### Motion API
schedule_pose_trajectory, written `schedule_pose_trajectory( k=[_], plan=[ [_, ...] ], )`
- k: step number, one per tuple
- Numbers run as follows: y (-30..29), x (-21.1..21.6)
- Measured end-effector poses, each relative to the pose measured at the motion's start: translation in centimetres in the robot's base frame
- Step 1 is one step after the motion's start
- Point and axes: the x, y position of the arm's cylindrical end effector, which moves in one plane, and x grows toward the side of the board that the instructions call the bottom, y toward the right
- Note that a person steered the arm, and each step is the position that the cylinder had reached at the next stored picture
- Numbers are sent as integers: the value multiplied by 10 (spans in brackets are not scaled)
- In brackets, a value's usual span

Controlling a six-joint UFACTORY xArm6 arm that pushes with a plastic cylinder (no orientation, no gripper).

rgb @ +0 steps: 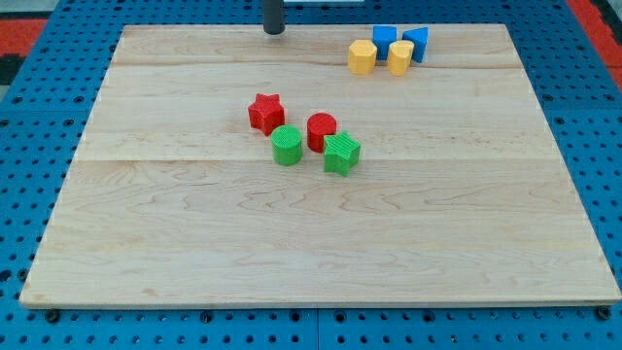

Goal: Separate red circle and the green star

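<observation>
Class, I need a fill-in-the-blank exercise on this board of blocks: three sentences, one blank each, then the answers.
1. The red circle touches the green ___ at its lower right.
2. The tip sits near the view's ___ edge, far from the red star.
3. The green circle is ___ of the red circle.

Answers: star; top; left

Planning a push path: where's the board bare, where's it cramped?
Bare: everything below the green star and green circle, plus both side strips. Cramped: centre cluster with red circle and red star; top right, yellow and blue blocks. My tip sits top centre.
</observation>
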Motion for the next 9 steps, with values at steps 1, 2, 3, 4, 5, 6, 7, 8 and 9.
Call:
schedule_pose_trajectory(
  k=[1, 2, 3, 4, 5, 6, 7, 8, 9],
  plan=[
    [1, 0],
    [16, 13],
    [53, 55],
    [68, 98],
    [72, 157],
    [76, 219],
    [68, 275],
    [53, 323],
    [9, 268]
  ],
)
